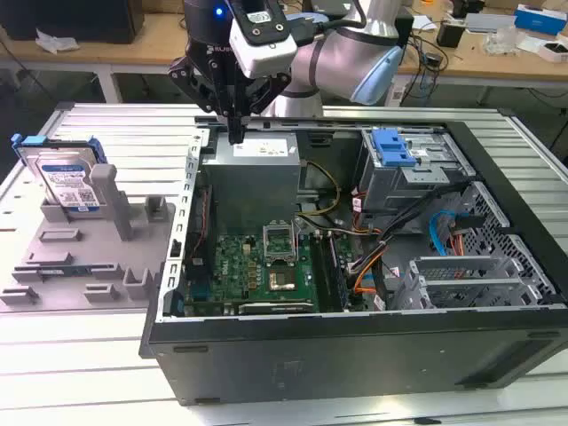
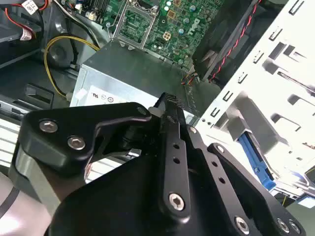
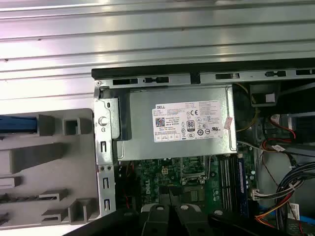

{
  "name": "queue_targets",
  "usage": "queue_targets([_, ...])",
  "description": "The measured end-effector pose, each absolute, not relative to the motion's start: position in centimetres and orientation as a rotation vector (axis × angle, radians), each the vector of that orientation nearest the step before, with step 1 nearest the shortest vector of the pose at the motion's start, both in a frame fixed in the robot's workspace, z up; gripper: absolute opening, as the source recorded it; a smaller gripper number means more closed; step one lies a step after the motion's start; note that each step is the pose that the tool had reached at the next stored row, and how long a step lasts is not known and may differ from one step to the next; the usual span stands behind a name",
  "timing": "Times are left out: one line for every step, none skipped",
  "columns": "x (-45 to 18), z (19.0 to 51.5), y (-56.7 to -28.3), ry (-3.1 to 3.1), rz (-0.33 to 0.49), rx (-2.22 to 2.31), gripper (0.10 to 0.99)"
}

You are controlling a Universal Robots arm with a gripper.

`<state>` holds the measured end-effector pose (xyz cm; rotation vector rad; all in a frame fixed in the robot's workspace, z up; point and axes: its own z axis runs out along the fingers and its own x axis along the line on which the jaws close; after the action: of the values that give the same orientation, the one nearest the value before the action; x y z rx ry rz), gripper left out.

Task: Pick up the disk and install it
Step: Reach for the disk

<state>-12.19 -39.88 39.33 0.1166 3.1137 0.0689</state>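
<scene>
Case (image 1: 355, 342) lies open on the table (image 1: 80, 382), taking the middle and the exterior view's right. Fixture (image 1: 89, 257) sits just beside it on the exterior view's left, up against the case wall. Disk (image 1: 67, 182) stands on edge in the fixture's far left corner, well apart from the case. Inside the case: PSU (image 1: 257, 173) in the far left corner, motherboard (image 1: 257, 266) in front of it, drive cage (image 1: 399, 169) far right, cables (image 1: 373, 240) between. Gripper (image 1: 235, 135) hangs over the PSU's far edge, near the case wall. Bench (image 1: 133, 40) stands behind the table.
</scene>
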Motion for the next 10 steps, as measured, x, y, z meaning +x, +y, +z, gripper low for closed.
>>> queue_targets([-12.2, 39.3, -39.9, 3.114, 0.069, 0.117, 0.106])
queue_targets([-12.2, 39.3, -39.9, 3.114, 0.069, 0.117, 0.106])
queue_targets([-12.2, 39.3, -39.9, 3.114, 0.069, 0.117, 0.106])
queue_targets([-12.2, 39.3, -39.9, 3.114, 0.069, 0.117, 0.106])
queue_targets([-12.2, 39.3, -39.9, 3.114, 0.069, 0.117, 0.106])
queue_targets([-12.3, 39.3, -39.9, 3.114, 0.069, 0.117, 0.106])
queue_targets([-12.3, 39.3, -39.9, 3.114, 0.069, 0.117, 0.106])
queue_targets([-12.6, 39.3, -39.9, 3.114, 0.069, 0.117, 0.106])
queue_targets([-13.4, 39.2, -39.7, 3.115, 0.069, 0.117, 0.106])
queue_targets([-14.5, 39.2, -39.4, 3.115, 0.069, 0.117, 0.106])
